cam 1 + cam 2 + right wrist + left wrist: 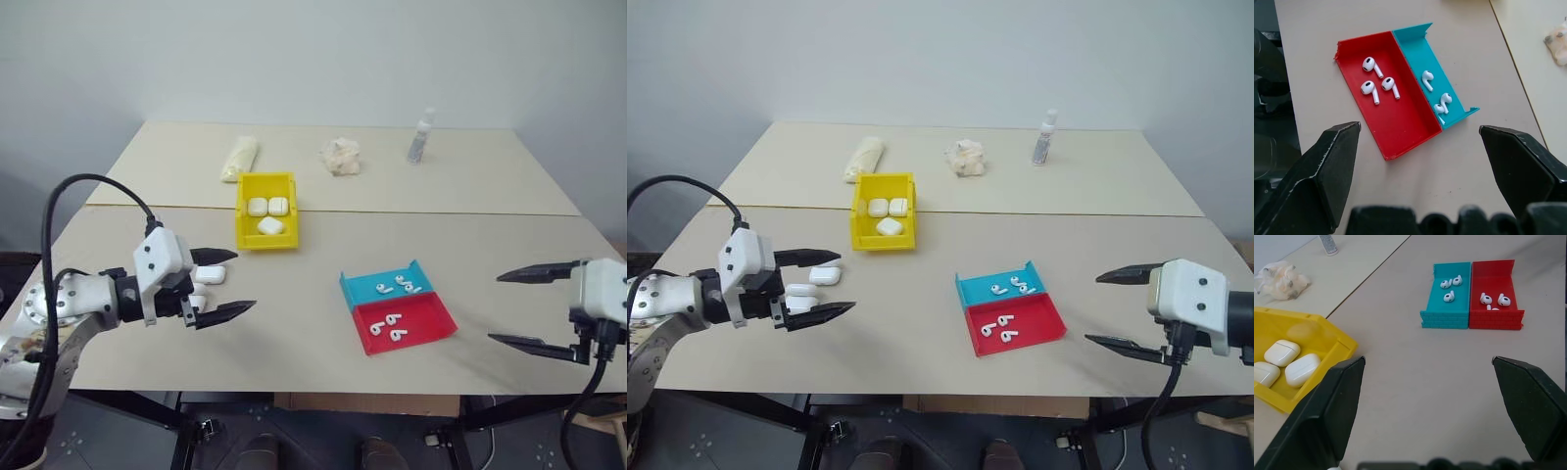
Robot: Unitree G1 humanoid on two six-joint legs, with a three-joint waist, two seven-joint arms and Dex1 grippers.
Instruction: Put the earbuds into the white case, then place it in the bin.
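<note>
Earbuds (395, 287) lie loose in two shallow trays at mid-table in the head views: three in the blue tray (385, 285), three in the red tray (407, 327) just at its 5 o'clock. At 10 o'clock from them the bin (265, 211) already holds three white cases. Several more of these, the spare cases (813, 284), lie on the table by the left gripper (221, 285), which is spread wide and empty; the right gripper (528, 307) at the table's 4 o'clock edge is equally wide and empty.

Left wrist view: bin at 9 o'clock, trays at 1 o'clock.

Right wrist view: both trays lie ahead between the fingers.

Judged step: none begun. Next, a spare case needs grasping and opening, then one bud from each tray.
</note>
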